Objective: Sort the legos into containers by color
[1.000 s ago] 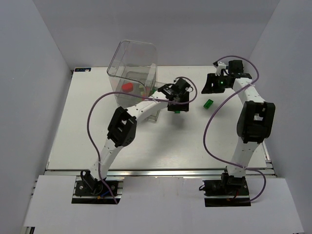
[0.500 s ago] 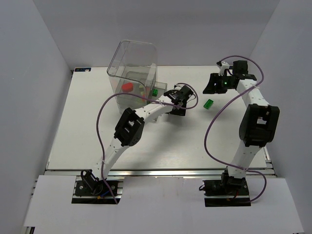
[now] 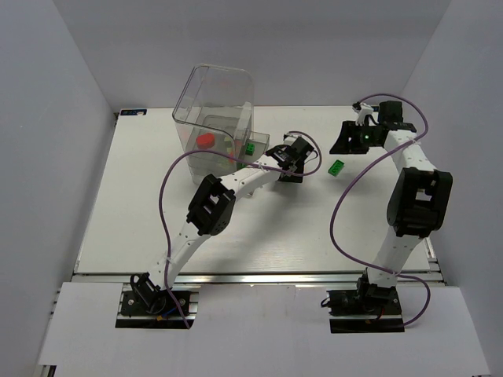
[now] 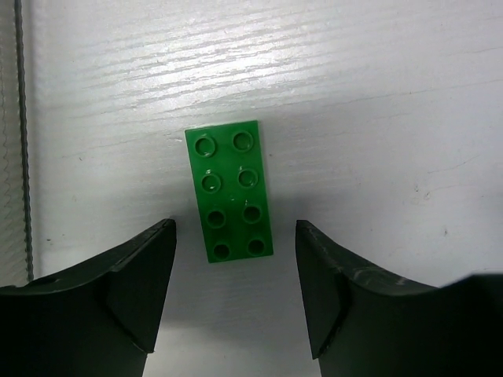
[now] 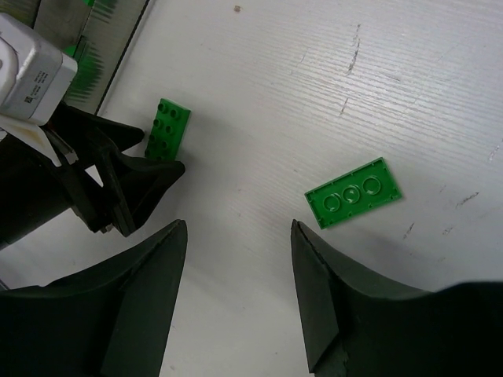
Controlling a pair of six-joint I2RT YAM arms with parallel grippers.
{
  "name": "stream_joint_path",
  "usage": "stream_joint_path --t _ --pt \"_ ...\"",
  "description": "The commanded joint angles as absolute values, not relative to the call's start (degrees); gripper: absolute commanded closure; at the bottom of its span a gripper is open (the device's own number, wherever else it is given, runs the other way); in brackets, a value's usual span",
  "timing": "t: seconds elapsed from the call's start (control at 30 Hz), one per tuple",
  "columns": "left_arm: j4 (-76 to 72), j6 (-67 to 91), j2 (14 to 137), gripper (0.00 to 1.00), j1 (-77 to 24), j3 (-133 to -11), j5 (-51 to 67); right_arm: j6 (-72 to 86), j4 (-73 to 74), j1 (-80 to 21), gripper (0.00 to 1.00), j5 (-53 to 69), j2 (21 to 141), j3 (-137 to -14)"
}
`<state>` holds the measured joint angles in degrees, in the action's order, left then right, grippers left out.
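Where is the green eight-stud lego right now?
Left wrist view: the green eight-stud lego lies flat on the table, its near end between the tips of the open left pincer, touching neither. A second green lego lies nearby.

Smooth green plastic brick on matt, grainy white table; clear plastic box

Box stands on table, far side, left of centre. Drawer brick sits in a compartment at the box's right side. Left gripper is just right of the box, above centre brick, which lies flat on the table. One end of it sits between the spread fingers, touching neither. Right-hand brick lies further right, apart. Right gripper hangs behind it at far right, spread, nothing between its fingers.
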<state>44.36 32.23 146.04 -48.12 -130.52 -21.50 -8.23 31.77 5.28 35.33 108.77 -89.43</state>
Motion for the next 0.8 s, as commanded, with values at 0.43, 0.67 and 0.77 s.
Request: stream_joint_path --t 0.43,0.67,0.77 --pt "43.8 33.2 147.7 0.77 -47.0 -129.8 -21.2 -7.7 31.2 6.4 0.40 38.8 105.2 -87.8" --pt "37.7 27.0 135.9 0.91 -47.7 -122.8 -21.5 -9.4 31.7 6.3 0.40 39.9 105.1 -87.3" --pt "39.0 24.6 132.8 0.95 -47.7 -123.5 -22.7 -9.3 32.1 6.2 0.40 40.3 105.4 -87.2"
